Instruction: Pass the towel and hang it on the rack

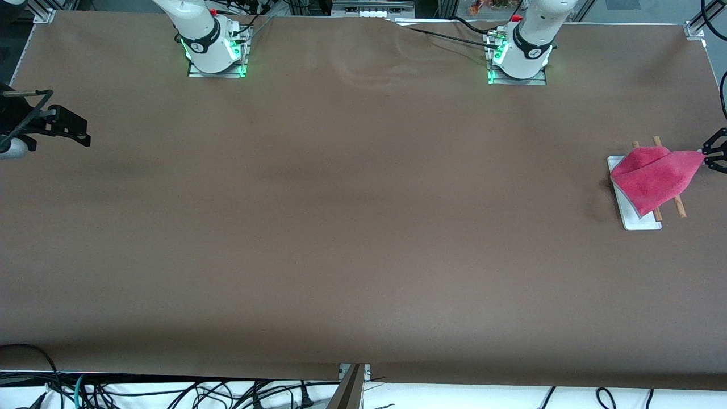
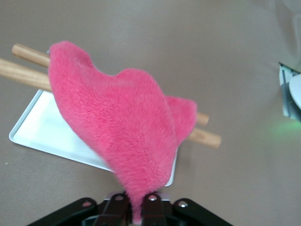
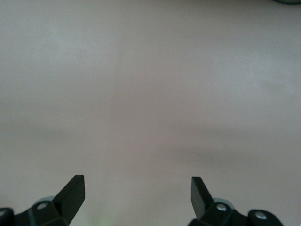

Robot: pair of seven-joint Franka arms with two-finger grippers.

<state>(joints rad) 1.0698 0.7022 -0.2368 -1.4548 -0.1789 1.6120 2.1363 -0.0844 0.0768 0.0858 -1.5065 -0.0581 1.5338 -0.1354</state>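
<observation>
The pink-red fluffy towel (image 1: 654,176) is draped over the two brown wooden rods of the rack (image 1: 642,221), which stands on its white base at the left arm's end of the table. My left gripper (image 1: 710,156) is shut on one corner of the towel, stretched out past the rods. In the left wrist view the towel (image 2: 122,127) hangs over the rods, above the rack's white base (image 2: 42,129), and its corner runs down between my left gripper's fingers (image 2: 136,209). My right gripper (image 1: 68,128) is open and empty, waiting at the right arm's end of the table (image 3: 136,188).
The brown table cover (image 1: 341,216) stretches between the two arms. The arm bases (image 1: 216,51) stand along the edge farthest from the front camera. Cables hang below the near edge.
</observation>
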